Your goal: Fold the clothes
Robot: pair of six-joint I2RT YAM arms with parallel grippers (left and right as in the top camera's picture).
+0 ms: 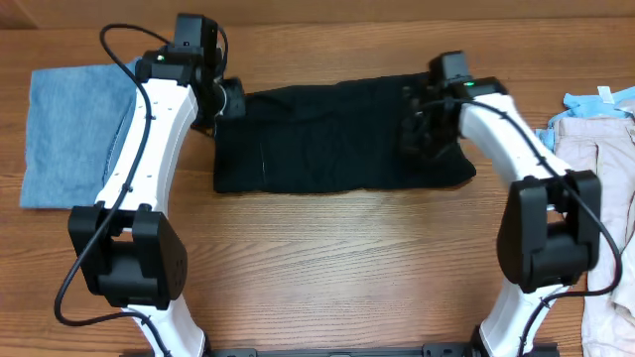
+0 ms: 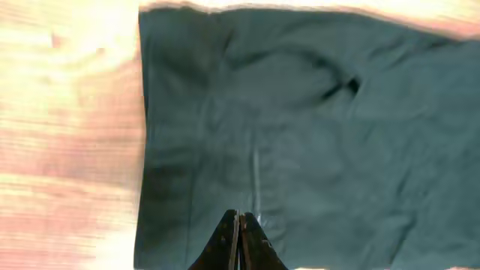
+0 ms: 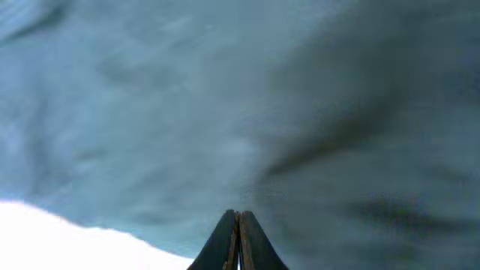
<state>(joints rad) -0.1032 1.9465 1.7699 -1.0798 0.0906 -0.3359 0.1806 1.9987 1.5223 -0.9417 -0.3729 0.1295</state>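
A black garment lies flat across the middle of the wooden table as a wide rectangle. My left gripper is shut at the garment's upper left edge. In the left wrist view its closed tips sit over the dark cloth, with no fold visibly pinched. My right gripper is shut over the garment's right part. In the right wrist view its closed tips hover close over the cloth.
A folded blue denim piece lies at the far left. A pile of beige clothes with a light blue item on top sits at the right edge. Bare wood table runs in front of the garment.
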